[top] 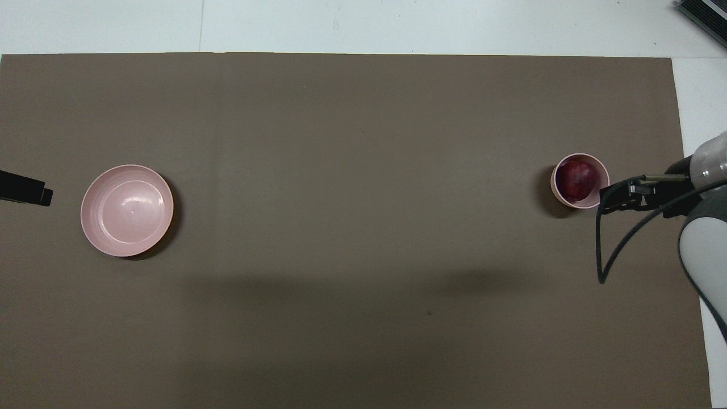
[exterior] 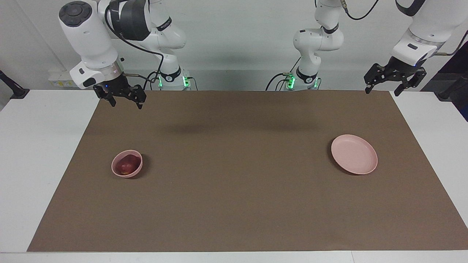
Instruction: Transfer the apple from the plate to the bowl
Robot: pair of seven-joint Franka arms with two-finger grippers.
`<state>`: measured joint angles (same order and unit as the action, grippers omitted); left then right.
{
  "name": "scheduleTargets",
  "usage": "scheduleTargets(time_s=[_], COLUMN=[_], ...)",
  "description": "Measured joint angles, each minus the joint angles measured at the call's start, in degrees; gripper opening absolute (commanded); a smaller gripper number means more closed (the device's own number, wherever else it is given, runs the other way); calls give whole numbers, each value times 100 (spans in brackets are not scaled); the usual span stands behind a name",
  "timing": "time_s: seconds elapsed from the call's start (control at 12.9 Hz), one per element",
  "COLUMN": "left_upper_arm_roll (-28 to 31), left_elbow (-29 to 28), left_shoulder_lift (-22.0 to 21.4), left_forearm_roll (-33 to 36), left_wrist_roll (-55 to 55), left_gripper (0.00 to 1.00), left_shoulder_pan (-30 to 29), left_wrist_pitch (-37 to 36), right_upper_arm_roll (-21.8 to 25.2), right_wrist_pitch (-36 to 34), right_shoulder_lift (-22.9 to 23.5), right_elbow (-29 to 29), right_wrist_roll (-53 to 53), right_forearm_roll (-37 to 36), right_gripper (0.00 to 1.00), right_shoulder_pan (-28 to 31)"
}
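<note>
1. Right gripper (exterior: 125,102), black, two-fingered, on the white right arm: I see it raised over the brown mat about midway front to back, at the right arm's end of the table. Its fingers stand apart and carry nothing.

2. Small, deep, round pale pink bowl (exterior: 127,164): I find it standing on the mat toward the right arm's end, close to the spot below the right gripper and well below that gripper.

3. Small round dark red apple (exterior: 127,166) with a yellowish patch: I log it inside the bowl, filling most of the hollow, untouched by either gripper.

4. Large flat brown mat (exterior: 234,190): it covers most of the white table (exterior: 40,153), whose bare margins show at both ends.

5. Flat, shallow, round pale pink plate (exterior: 354,153): I note it on the mat toward the left arm's end, well apart from the bowl, with nothing on it.

6. Left gripper (exterior: 395,84), black, on the white left arm: it waits raised by the mat's left-arm end, about midway front to back, its fingers spread and holding nothing.
</note>
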<state>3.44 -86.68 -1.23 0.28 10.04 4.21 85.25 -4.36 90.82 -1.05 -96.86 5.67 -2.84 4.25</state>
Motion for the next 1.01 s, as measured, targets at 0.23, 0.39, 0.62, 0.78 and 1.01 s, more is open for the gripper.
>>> scheduleTargets(time_s=[0.23,0.39,0.62,0.78,1.01], left_upper_arm_roll=[-2,-2,-2,-2,-1], left_elbow=[0,0,0,0,0], left_shoulder_lift=[0,0,0,0,0], left_forearm_roll=[-1,-1,-1,-1,-1], left_wrist_roll=[1,1,1,1,1], left_gripper=[100,100,100,100,100], left_shoulder_pan=[1,1,1,1,1], left_wrist_pitch=[0,0,0,0,0], right_upper_arm_roll=[1,1,-1,-4,-4], right_wrist_pitch=[-618,-784,-704,-673,-658], right_shoulder_lift=[296,487,562,569,570], right_elbow=[637,1000,1134,1134,1134], right_wrist_roll=[0,0,0,0,0], right_forearm_roll=[82,191,207,207,207], right_gripper=[100,100,100,100,100], right_shoulder_pan=[12,32,49,46,46])
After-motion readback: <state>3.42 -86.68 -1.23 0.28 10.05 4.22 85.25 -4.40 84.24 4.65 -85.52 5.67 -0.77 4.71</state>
